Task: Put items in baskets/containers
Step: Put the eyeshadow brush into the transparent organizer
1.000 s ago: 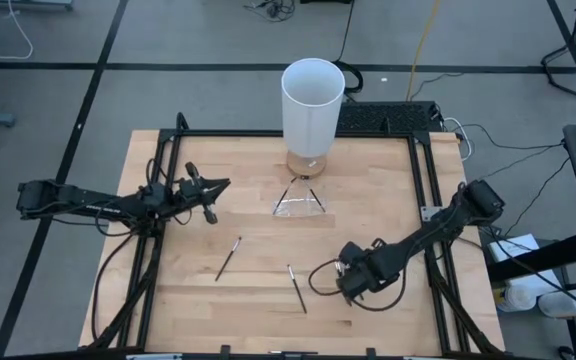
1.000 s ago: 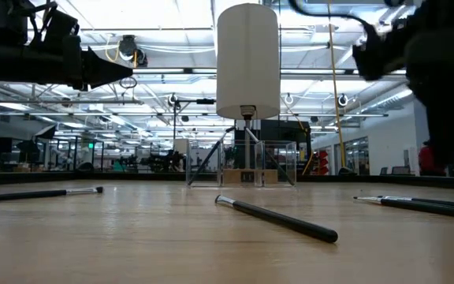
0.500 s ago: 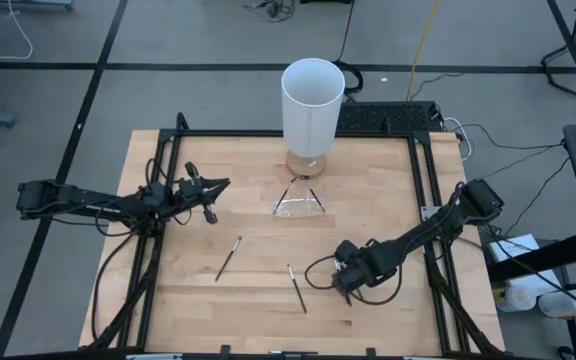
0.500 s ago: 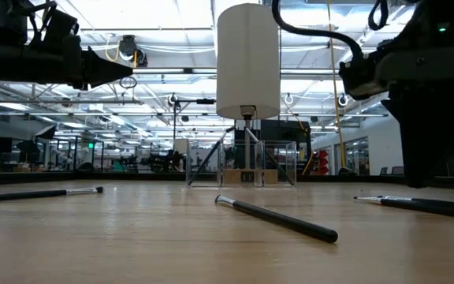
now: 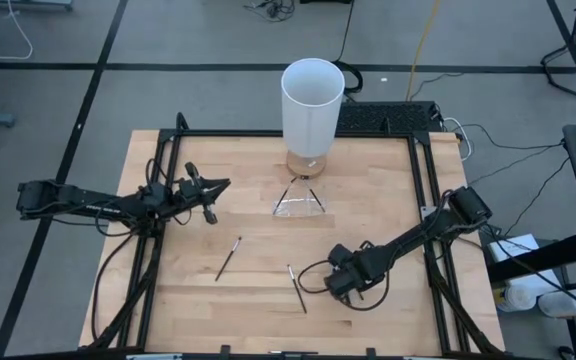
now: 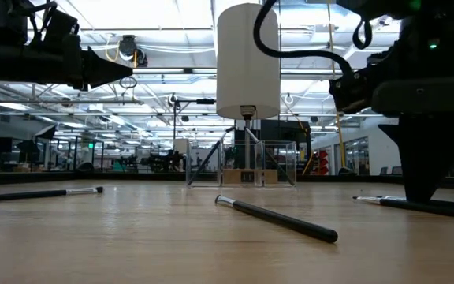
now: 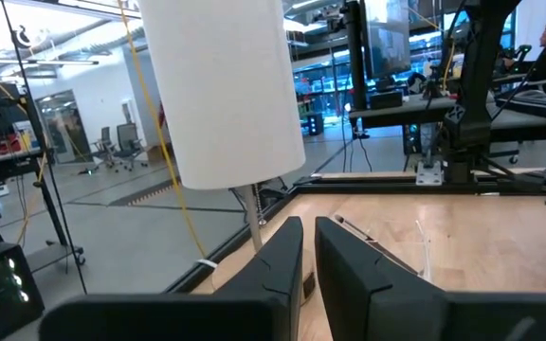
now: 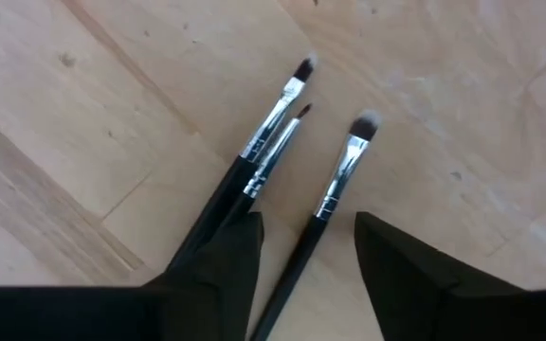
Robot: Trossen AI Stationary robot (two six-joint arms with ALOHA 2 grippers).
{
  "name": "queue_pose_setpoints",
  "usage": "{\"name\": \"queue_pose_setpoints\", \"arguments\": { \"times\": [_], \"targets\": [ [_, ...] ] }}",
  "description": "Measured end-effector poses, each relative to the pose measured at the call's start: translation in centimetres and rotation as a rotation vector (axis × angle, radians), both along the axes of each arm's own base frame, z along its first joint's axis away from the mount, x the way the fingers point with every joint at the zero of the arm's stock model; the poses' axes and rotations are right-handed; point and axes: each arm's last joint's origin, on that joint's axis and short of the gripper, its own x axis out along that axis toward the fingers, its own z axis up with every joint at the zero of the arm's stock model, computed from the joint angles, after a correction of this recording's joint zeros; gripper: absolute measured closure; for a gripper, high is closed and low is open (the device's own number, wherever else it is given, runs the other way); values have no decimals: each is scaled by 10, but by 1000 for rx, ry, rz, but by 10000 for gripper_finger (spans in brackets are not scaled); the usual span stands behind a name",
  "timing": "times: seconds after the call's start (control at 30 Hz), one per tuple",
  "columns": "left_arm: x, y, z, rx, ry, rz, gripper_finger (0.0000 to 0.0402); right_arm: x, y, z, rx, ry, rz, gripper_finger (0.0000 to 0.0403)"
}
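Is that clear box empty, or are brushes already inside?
Not empty: two brushes already lean inside the clear container, and brushes lie on the table.

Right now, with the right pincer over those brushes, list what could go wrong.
1. The right pincer stands open astride one brush, with two more brushes lying against one finger; closing may catch or scatter them.
2. The brushes are much thinner than the fingers, so one could slip free on the way to the clear container.
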Motion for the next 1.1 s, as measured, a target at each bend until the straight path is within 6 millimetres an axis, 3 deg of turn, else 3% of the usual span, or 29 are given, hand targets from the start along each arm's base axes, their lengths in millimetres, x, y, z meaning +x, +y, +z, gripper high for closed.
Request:
{"name": "queue_pose_setpoints", "arguments": {
  "times": [0.43, 0.83, 1.1],
  "targets": [
    [0, 0, 0, -4, 3, -2, 360, 0, 1, -7, 39, 48, 33, 391],
    [0, 0, -1, -21, 4, -5, 360, -2, 0, -5, 8, 48, 67, 401],
    [0, 0, -1, -29, 1, -7, 360, -5, -6, 25, -80, -86, 83, 402]
  ]
}}
